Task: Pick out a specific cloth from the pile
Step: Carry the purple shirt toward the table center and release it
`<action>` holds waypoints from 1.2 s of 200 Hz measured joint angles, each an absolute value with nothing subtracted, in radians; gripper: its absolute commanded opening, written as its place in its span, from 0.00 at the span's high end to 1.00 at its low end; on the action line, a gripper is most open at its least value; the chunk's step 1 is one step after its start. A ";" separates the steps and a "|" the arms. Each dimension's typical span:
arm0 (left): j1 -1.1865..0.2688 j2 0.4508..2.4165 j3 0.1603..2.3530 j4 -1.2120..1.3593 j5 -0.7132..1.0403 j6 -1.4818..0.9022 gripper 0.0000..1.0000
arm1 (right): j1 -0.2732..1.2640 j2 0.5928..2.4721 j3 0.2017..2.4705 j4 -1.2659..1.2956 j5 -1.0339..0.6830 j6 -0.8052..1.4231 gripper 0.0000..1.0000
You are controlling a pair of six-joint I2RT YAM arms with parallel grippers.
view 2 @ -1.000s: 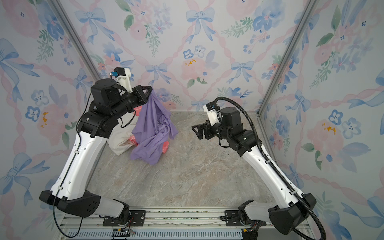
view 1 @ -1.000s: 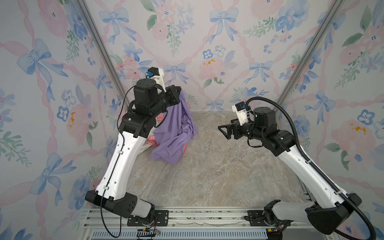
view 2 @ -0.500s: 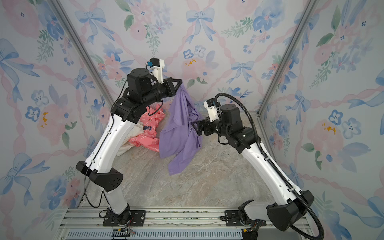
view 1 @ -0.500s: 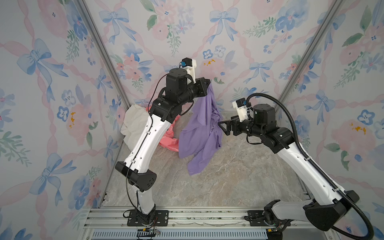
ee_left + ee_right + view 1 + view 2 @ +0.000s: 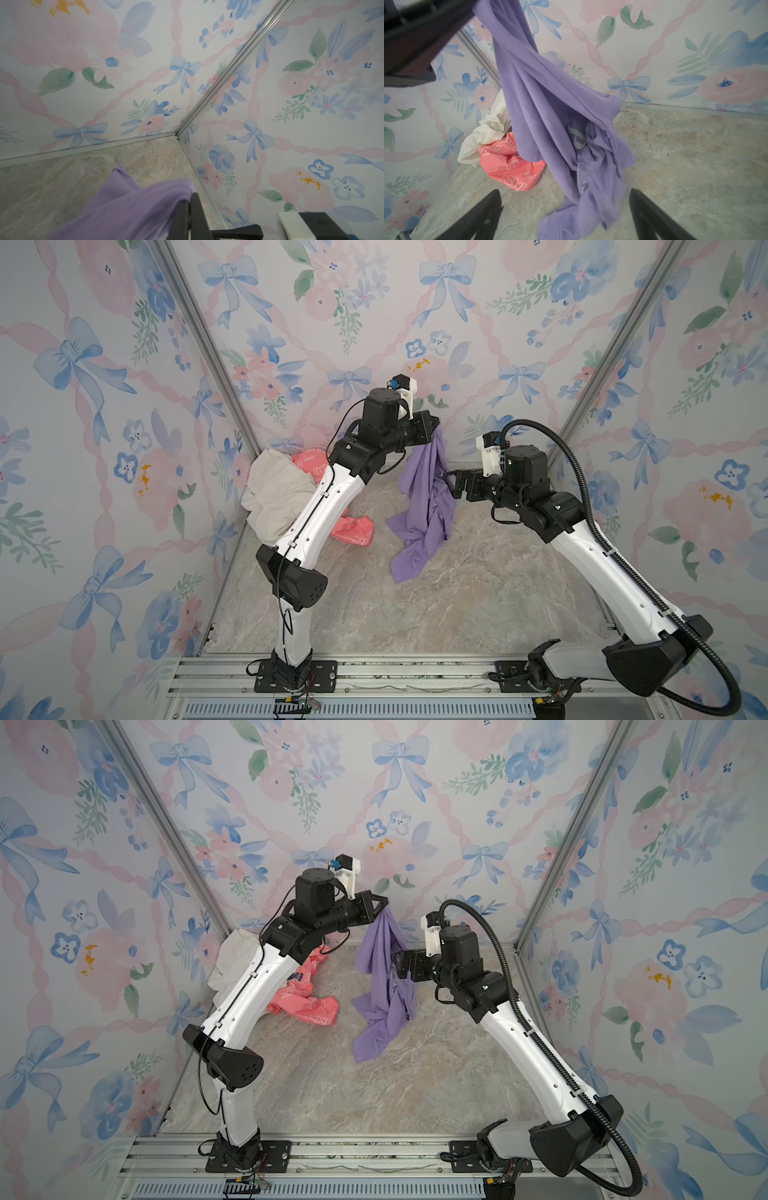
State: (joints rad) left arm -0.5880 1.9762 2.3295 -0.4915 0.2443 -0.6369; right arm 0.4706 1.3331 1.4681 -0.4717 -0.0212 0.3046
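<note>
The lavender-purple cloth [image 5: 424,506] [image 5: 386,986] hangs in long folds from my left gripper [image 5: 434,425] [image 5: 380,903], which is shut on its top edge high near the back wall. Its lower end reaches the marbled floor. In the left wrist view the cloth [image 5: 133,203] drapes from the shut left gripper [image 5: 190,195]. My right gripper [image 5: 451,485] [image 5: 401,969] stands open beside the hanging cloth at mid height. In the right wrist view the cloth [image 5: 554,108], with faint pale lettering, hangs just ahead of the open right gripper [image 5: 564,192]. The pile's cream cloth [image 5: 274,497] and coral-pink cloth [image 5: 353,531] lie at the back left.
Floral walls close in the back and both sides, with metal posts [image 5: 208,348] in the corners. The marbled floor [image 5: 415,614] stretches to the front rail [image 5: 374,672]. In the right wrist view the cream cloth [image 5: 488,128] and coral-pink cloth [image 5: 508,166] lie behind the hanging fabric.
My left arm has swung right and away from the pile, carrying the purple cloth toward the middle. The cloth now hangs right by the open right gripper, which has barely moved.
</note>
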 measured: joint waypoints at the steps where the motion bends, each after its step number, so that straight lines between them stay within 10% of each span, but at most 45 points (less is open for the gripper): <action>1: -0.590 1.979 2.326 -0.492 0.244 -0.637 1.00 | 0.470 1.332 1.466 -0.472 -0.019 0.305 0.04; 96: -0.741 2.269 2.430 -0.484 0.253 -0.657 1.00 | 0.281 1.100 1.342 -0.588 0.117 0.402 0.04; 168: -0.807 2.291 2.391 -0.472 0.231 -0.657 0.03 | 0.154 1.038 1.312 -0.690 0.094 0.405 0.03; 240: -0.718 1.939 2.040 -0.469 0.093 -0.569 0.02 | 0.173 1.131 1.280 -0.652 0.036 0.430 0.04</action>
